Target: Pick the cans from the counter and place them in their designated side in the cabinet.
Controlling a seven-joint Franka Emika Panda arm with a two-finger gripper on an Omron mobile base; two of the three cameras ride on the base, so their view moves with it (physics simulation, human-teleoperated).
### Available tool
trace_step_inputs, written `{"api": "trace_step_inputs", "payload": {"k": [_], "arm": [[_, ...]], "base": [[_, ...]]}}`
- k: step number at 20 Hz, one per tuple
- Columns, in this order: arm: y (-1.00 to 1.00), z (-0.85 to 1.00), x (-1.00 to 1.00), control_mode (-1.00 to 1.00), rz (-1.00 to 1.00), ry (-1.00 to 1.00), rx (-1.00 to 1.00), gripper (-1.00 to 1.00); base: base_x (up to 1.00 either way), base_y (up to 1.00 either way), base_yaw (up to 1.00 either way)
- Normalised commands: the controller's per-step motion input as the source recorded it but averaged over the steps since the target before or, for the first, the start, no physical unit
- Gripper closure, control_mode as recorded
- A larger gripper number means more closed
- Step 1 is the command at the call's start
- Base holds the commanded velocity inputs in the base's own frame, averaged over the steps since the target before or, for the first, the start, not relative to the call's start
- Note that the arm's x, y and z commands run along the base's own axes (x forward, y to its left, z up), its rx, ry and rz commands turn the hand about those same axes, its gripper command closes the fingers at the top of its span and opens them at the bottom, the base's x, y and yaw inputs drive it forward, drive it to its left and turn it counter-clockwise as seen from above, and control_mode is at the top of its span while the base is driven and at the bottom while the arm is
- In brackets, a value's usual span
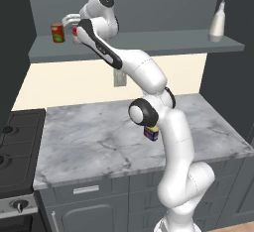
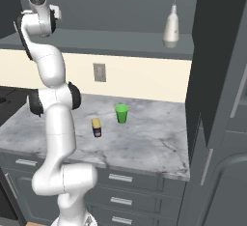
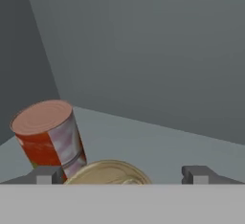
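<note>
The task looks about half done. The red-and-white can (image 3: pixel 109 173) stands on the cabinet shelf (image 1: pixel 163 46) at its left end, just beside the red can with green label (image 1: pixel 58 32). The gripper (image 3: pixel 123 174) straddles it with fingers spread, not pinching it. The blue can (image 2: pixel 96 127) waits on the counter (image 2: pixel 144 143), near the green cup (image 2: pixel 121 113); it has yet to be shelved. Count: two task cans, one labelled red can, one cup, one white bottle (image 2: pixel 171 26) on the shelf.
</note>
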Motion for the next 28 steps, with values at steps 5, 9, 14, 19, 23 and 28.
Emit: {"api": "trace_step_inputs", "payload": {"k": [5, 9, 14, 19, 23, 28], "arm": [[-0.19, 0.19, -0.35, -1.00, 0.00, -0.07, 0.00, -1.00], [-0.26, 0.03, -0.56, -1.00, 0.00, -0.04, 0.00, -1.00], [-0.22, 0.00, -0.66, -1.00, 0.00, -0.06, 0.00, -1.00], [-0.22, 0.00, -0.79, -1.00, 0.00, -0.11, 0.00, -1.00], [-0.21, 0.00, -0.83, -1.00, 0.00, -0.14, 0.00, -1.00], [-0.23, 0.00, -0.90, -1.00, 0.00, -0.17, 0.00, -1.00]], "base": [[0.00, 0.00, 0.00], [0.00, 0.00, 0.00], [0.00, 0.00, 0.00], [0.00, 0.00, 0.00], [0.00, 0.00, 0.00], [0.00, 0.00, 0.00]]}}
